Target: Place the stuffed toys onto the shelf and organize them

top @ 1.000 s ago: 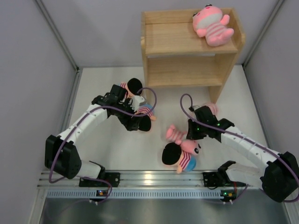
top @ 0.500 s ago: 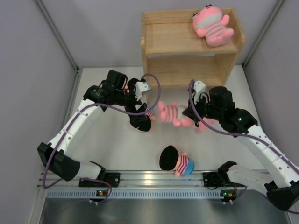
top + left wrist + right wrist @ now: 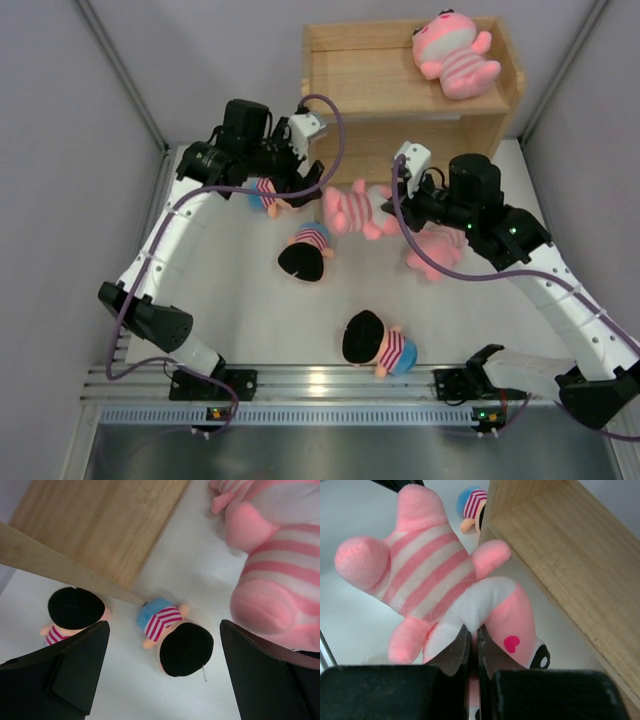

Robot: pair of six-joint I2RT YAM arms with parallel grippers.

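No words, brands or numbers legible anywhere, in any of the three views. Just one mark worth calling: a small magenta heart (image 3: pixel 511 643) on the pink cheek of the pink striped plush toy (image 3: pixel 422 582), beside its white muzzle, caught close up in the right wrist view. Plain shape only, no lettering on or around it.

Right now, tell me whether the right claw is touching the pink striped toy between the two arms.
Touching. The right wrist view shows the right claw pinched shut on the pale fabric of the pink striped toy, with no gap.
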